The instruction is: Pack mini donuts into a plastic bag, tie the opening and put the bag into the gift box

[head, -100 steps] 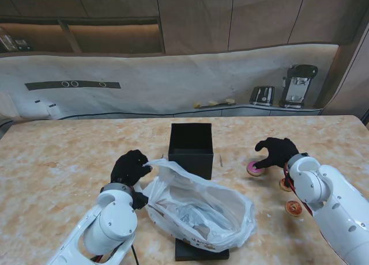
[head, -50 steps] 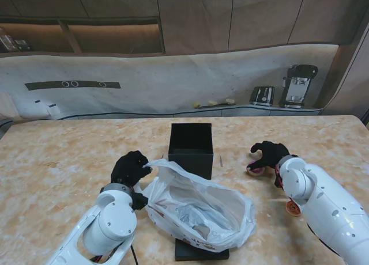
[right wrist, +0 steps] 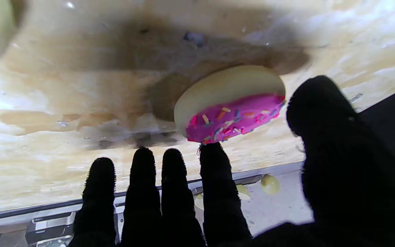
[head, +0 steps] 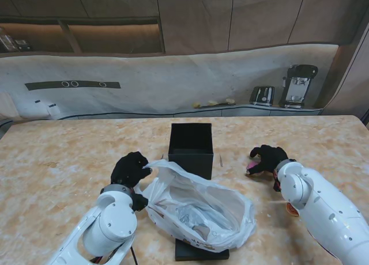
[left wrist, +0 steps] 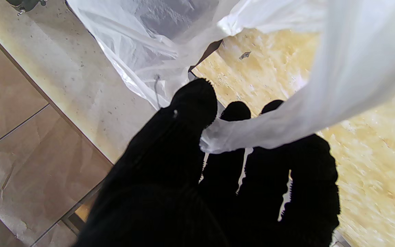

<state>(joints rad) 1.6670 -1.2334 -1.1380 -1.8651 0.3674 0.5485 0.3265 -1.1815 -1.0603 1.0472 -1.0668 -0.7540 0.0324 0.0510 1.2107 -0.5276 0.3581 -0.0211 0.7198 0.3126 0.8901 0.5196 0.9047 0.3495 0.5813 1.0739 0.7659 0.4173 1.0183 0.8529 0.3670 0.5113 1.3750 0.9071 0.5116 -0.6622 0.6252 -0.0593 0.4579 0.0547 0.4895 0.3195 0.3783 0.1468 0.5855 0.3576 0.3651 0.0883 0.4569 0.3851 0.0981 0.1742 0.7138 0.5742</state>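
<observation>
On the marble table (head: 57,155), seen from the stand, the left hand (head: 130,168) pinches the rim of the plastic bag (head: 199,210), keeping its mouth open just in front of the black gift box (head: 191,147). To the right, the right hand (head: 267,159) curls over a pink donut (head: 252,163); another donut (head: 292,208) peeks out beside the forearm. From the left wrist, a strip of bag film is clamped between thumb and fingers (left wrist: 231,116). From the right wrist, the pink-iced donut sits tilted between index fingertip and thumb, not yet gripped. Packing is under way; next, I judge, the donut must be gripped, travel across and drop into the bag's mouth.
</observation>
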